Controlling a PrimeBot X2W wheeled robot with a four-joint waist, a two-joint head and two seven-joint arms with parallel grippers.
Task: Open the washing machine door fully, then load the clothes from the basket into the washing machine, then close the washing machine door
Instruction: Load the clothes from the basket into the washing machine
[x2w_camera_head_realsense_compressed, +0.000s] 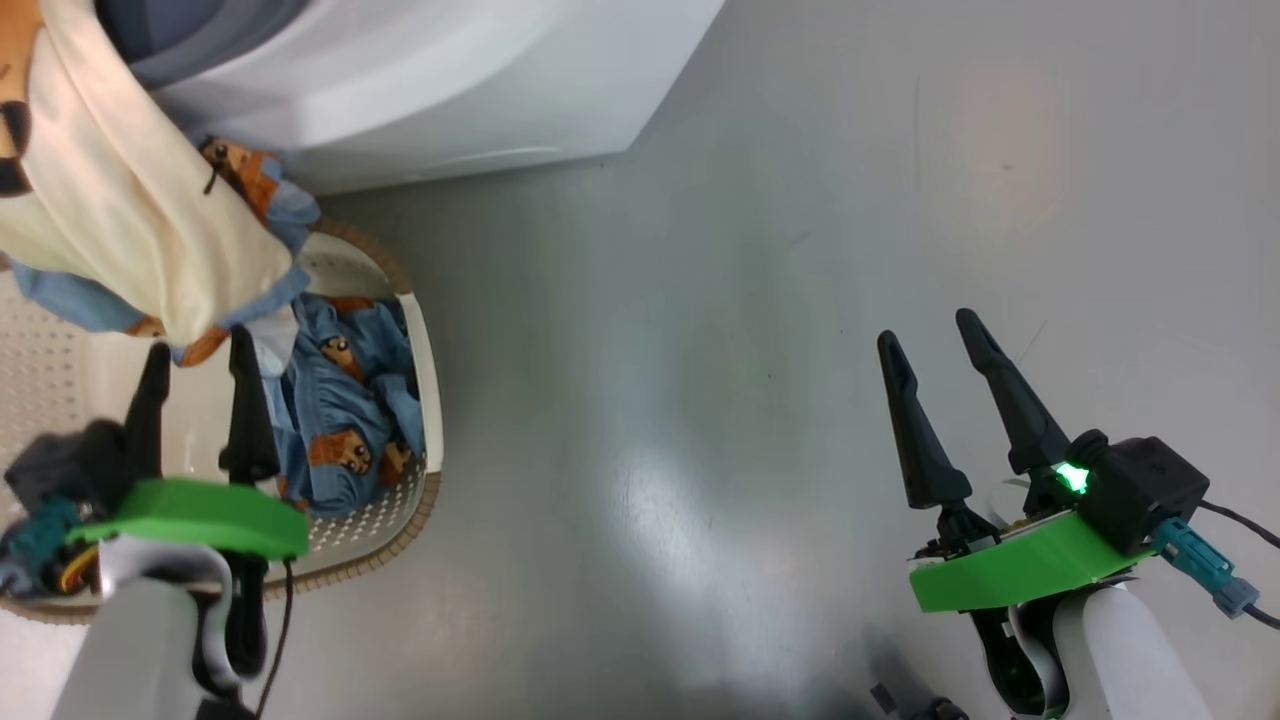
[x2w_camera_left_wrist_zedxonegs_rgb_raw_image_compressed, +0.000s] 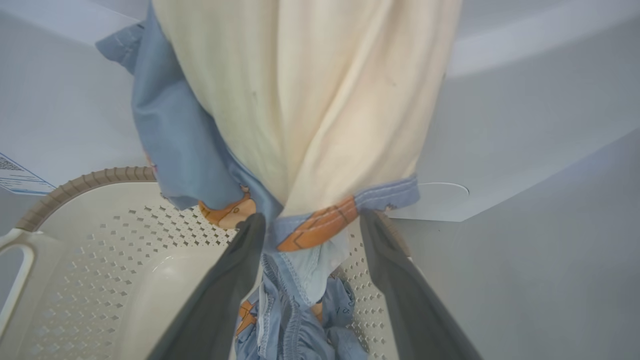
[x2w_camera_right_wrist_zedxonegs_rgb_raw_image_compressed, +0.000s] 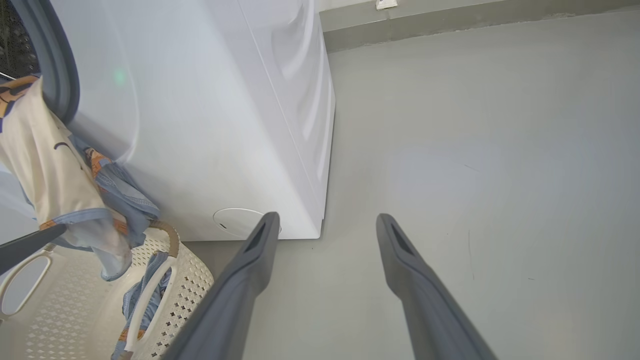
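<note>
A cream and light blue garment (x2w_camera_head_realsense_compressed: 130, 200) of the clothes hangs out of the washing machine (x2w_camera_head_realsense_compressed: 450, 80), down from its grey gasket (x2w_camera_right_wrist_zedxonegs_rgb_raw_image_compressed: 60, 75) over the basket (x2w_camera_head_realsense_compressed: 425, 350). My left gripper (x2w_camera_head_realsense_compressed: 199, 343) is open just under it. In the left wrist view the garment's hem (x2w_camera_left_wrist_zedxonegs_rgb_raw_image_compressed: 320, 225) hangs between the spread fingers of that gripper (x2w_camera_left_wrist_zedxonegs_rgb_raw_image_compressed: 312, 217). More blue printed clothes (x2w_camera_head_realsense_compressed: 345, 420) lie in the basket's right end. My right gripper (x2w_camera_head_realsense_compressed: 928, 330) is open and empty above the floor, to the right of the machine. The washing machine door is out of view.
Bare grey floor (x2w_camera_head_realsense_compressed: 750, 300) stretches to the right of the basket and the machine. A round cap (x2w_camera_right_wrist_zedxonegs_rgb_raw_image_compressed: 235, 222) sits low on the machine's front near its corner. A baseboard (x2w_camera_right_wrist_zedxonegs_rgb_raw_image_compressed: 450, 20) runs along the far wall.
</note>
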